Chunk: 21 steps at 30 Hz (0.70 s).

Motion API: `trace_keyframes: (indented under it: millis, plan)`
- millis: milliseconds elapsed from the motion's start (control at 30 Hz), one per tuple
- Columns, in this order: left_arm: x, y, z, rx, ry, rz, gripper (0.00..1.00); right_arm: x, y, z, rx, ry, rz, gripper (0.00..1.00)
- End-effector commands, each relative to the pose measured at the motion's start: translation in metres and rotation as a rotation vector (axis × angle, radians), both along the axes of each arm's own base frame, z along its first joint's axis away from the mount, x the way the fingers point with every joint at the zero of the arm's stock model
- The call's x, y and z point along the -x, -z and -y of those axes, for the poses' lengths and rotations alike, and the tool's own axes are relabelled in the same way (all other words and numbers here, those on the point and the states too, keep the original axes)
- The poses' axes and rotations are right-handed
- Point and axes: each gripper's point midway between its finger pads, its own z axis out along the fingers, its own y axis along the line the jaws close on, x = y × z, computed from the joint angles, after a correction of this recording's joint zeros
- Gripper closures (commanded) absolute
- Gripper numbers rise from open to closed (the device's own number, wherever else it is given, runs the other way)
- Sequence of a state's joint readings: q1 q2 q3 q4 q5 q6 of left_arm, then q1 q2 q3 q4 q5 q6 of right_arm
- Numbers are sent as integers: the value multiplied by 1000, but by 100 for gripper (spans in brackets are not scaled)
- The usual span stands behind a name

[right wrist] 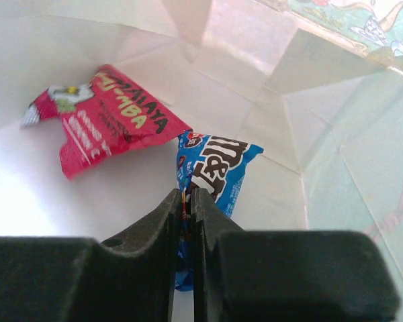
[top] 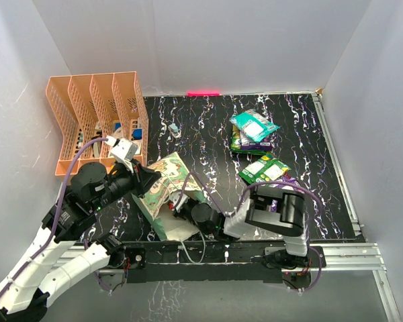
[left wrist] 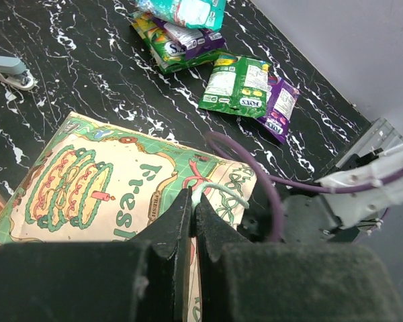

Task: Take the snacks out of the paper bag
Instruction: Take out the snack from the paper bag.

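**Blue packet (right wrist: 215, 168) pinched inside the bag (top: 162, 191) by the right fingers (right wrist: 187, 198)**

The blue packet is judged light, thin and crinkly, its slick film likely to slide out of a shallow pinch. It is gripped across its middle, not at its near crimped end, where the seal is stiffer, and a bite on that seam is judged safer than one on the puffed middle. A red packet (right wrist: 104, 117), judged equally light, lies flat further inside the bag and would best be taken by a raised corner. The bag is soft paper, lies on its side on the tabletop (top: 201, 121), and is judged easily dragged or torn. The left fingers (left wrist: 193, 201) are closed on its white handle (left wrist: 218, 191) at the mouth. Well apart from the bag, other packets (top: 254, 126) lie out on the tabletop.
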<state>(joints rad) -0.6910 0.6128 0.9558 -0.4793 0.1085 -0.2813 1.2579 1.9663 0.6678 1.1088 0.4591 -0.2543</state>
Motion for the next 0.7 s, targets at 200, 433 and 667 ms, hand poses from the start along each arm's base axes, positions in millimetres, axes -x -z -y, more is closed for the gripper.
trace_keyframes:
  millis: [200,433,667]
  plan:
    - [-16,-6,-5,9,-97,-4,100,74,-49,24,-77,-151,-108,88]
    - [-23,-3,-1,18,-118,-30,100,114,-93,41,-141,-355,-153,89]
    - [-30,-2,-10,-7,-178,-32,100,155,-177,84,-111,-577,-86,93]
